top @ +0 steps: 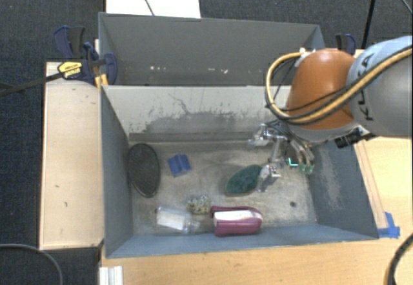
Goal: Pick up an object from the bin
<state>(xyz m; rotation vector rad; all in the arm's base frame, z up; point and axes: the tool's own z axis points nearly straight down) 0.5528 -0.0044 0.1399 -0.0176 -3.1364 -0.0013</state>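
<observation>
— Green lump [244, 181], on the bin [193, 113] floor, right of middle in the view: is that your pick?

— I judge so. My claw [274, 173] hangs at its right edge. Whether the claw is released or clenched, I cannot tell.

— What should you mind?

— Nearest the camera, a maroon pack [237, 221] lies along the front wall, near the lump, with a speckled bit [199, 204] and a clear wrapper [173, 218] farther along that wall. I would keep off that side. Then the lump itself: it looks rounded and low, so it may slip. I'd centre over it, moving toward the bin's middle, go down close to the floor and close across its narrow width. Farther back, the blue piece [179, 164] and the dark oval [143, 169] lie clear of the lump, no trouble.
</observation>
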